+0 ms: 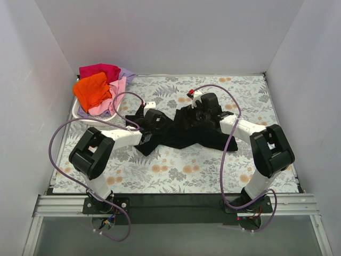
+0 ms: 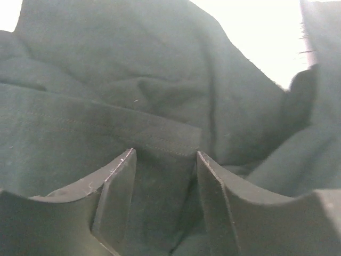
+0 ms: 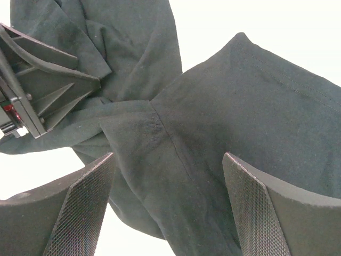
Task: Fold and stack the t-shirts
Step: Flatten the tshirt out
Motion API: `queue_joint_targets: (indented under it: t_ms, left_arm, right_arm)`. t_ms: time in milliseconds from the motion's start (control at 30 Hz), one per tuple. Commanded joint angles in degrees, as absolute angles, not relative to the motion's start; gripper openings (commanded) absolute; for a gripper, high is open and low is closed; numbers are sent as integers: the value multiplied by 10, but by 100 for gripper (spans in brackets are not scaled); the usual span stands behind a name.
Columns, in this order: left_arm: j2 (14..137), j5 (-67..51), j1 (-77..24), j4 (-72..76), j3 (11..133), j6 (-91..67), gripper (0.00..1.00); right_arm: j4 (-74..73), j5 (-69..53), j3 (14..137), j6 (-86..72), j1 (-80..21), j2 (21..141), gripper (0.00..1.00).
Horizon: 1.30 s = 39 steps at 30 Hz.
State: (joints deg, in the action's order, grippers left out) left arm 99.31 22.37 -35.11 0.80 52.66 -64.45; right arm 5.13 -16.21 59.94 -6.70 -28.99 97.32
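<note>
The black t-shirt (image 1: pixel 184 133) lies crumpled across the middle of the floral table. My left gripper (image 1: pixel 152 115) is low on its left part. In the left wrist view the left gripper (image 2: pixel 165 154) is open, its jaws a moderate gap apart, with a hemmed fold of black t-shirt (image 2: pixel 133 80) lying between the fingers. My right gripper (image 1: pixel 200 109) is at the cloth's upper right. In the right wrist view the right gripper (image 3: pixel 168 156) stands wide open just over the black t-shirt (image 3: pixel 250 112), a seam running between its fingers. Orange (image 1: pixel 91 89), magenta-red (image 1: pixel 100 69), pink (image 1: pixel 116 93) and lavender (image 1: pixel 127 73) t-shirts are heaped at the back left.
The heap of coloured shirts rests in a white basket (image 1: pixel 93 121) in the back left corner. White walls close in the floral table (image 1: pixel 176 170) on three sides. A black part of the left arm (image 3: pixel 42 90) shows close by in the right wrist view.
</note>
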Motion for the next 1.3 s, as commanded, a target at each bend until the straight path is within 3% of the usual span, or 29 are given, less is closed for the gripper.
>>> queue_joint_targets:
  t_ms: [0,133,200,367,533,700,867,1067,1267]
  left_arm:
    - [996,264,-355,-16,541,-635,44]
    - [1008,273,-355,-28,548,-633,40]
    - [1006,281,-355,-32,547,-635,31]
    - [974,310,-355,-31,538,-648,28]
    - [921,331,-355,-25,528,-651,9]
    - [841,355,-355,-19,491,-663,0]
    - [772,373,-350,-40,464,-665,0]
    - [716,367,-344,-53,426,-681,15]
    - [722,340,-338,-55,396,-706,23]
  right_arm:
    - [75,-154,611,-63,-290,958,74]
    - [74,-147,609,-63,-290,955,74]
    - [74,-142,606,-62,-290,953,74]
    - [72,-137,605,-60,-290,950,74]
    - [70,-135,604,-59,-290,950,74]
    - [70,-127,599,-56,-290,945,74]
    - [70,-128,599,-55,-290,946,74]
    - [69,-128,599,-54,-289,949,75]
    - [62,-114,605,-59,-289,976,75]
